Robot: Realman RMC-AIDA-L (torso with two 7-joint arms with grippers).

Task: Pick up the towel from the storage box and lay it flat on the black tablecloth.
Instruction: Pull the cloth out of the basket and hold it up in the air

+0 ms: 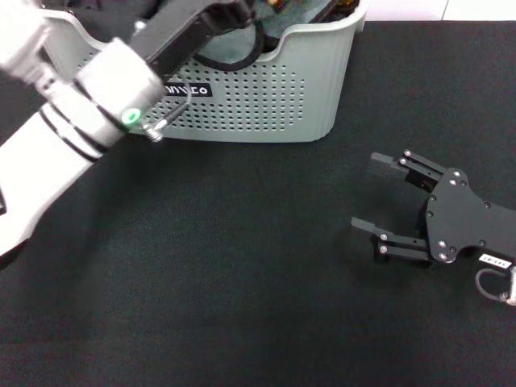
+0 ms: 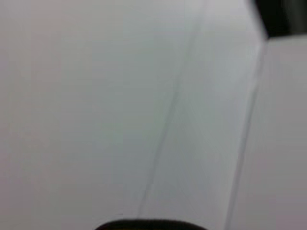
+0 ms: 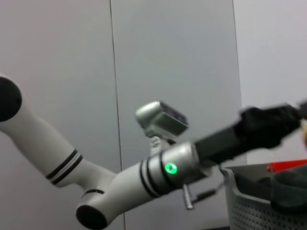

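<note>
Tools first: the left tool [image 1: 242, 12] reaches over the rim and down into the basket [image 1: 266, 101] at the far left; how far it is spread or closed I cannot tell, since its tips are out of sight. It looks to have grasped the towel [image 1: 230, 58], of which only a grey fold shows inside the basket, with a strip of orange near the far rim. The right tool [image 1: 372, 197] hovers spread wide above the black cloth [image 1: 242, 282] at the near right, empty, probably waiting to help spread the towel.
</note>
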